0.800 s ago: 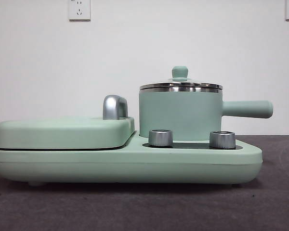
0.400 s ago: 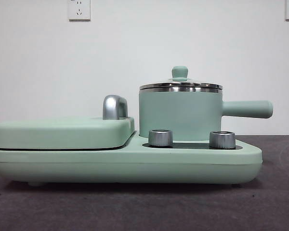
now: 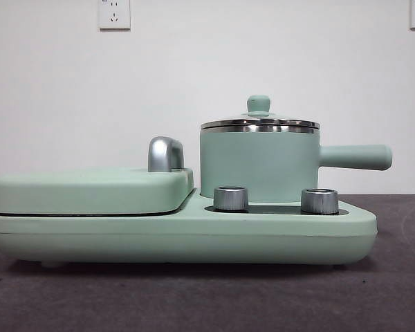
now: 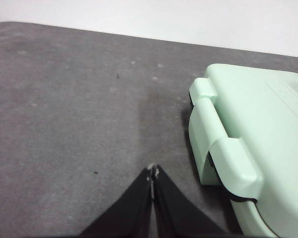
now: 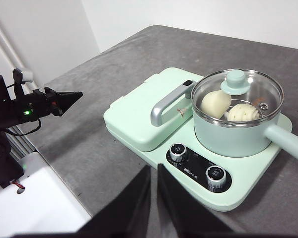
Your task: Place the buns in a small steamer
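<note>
Buns: smooth bun (image 5: 213, 103) and pleated bun (image 5: 242, 113) are seen inside the steamer (image 3: 259, 164), lid (image 5: 237, 89) on.
Left gripper (image 4: 152, 172): fingers closed, empty, above the table (image 4: 69, 114).
Right gripper (image 5: 154, 171): fingers nearly closed, empty.

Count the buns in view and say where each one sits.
2. Both are inside the small steamer, seen through its glass lid: the smooth bun on the griddle's side, the pleated bun beside it, nearer the pot's handle. No others show.
</note>
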`<action>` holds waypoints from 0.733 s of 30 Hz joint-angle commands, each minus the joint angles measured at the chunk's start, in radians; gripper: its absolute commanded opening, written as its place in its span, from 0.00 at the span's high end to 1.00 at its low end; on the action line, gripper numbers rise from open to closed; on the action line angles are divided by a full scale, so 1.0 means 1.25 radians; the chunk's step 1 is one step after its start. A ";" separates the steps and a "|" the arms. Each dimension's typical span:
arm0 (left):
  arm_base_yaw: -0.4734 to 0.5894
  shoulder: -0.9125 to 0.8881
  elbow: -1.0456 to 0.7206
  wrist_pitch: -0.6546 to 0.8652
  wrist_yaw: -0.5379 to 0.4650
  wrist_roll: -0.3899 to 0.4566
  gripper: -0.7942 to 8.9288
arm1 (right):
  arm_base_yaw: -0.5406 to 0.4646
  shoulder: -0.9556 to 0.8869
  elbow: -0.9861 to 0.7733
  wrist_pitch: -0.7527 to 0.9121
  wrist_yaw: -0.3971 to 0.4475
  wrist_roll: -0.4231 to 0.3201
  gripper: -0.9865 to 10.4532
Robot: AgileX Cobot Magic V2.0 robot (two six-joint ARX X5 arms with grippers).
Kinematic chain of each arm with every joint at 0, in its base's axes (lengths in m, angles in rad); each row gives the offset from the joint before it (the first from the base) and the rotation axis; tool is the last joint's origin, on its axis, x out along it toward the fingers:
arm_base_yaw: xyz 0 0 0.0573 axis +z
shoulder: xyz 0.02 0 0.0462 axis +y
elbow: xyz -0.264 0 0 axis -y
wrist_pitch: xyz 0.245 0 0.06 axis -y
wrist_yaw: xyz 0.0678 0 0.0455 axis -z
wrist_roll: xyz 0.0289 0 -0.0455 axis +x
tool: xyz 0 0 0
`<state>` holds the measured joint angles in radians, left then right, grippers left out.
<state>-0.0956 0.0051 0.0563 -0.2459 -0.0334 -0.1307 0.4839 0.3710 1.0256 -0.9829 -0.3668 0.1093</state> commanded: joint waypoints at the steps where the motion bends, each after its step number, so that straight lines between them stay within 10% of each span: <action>1: 0.009 -0.002 -0.023 0.014 -0.004 0.037 0.91 | 0.004 0.005 0.007 0.008 0.000 -0.004 0.90; 22: 0.031 -0.002 -0.035 0.047 -0.004 0.116 0.91 | 0.004 0.005 0.007 0.009 0.000 -0.004 0.90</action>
<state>-0.0566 0.0051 0.0322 -0.1825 -0.0349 0.0048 0.4839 0.3710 1.0256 -0.9829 -0.3668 0.1093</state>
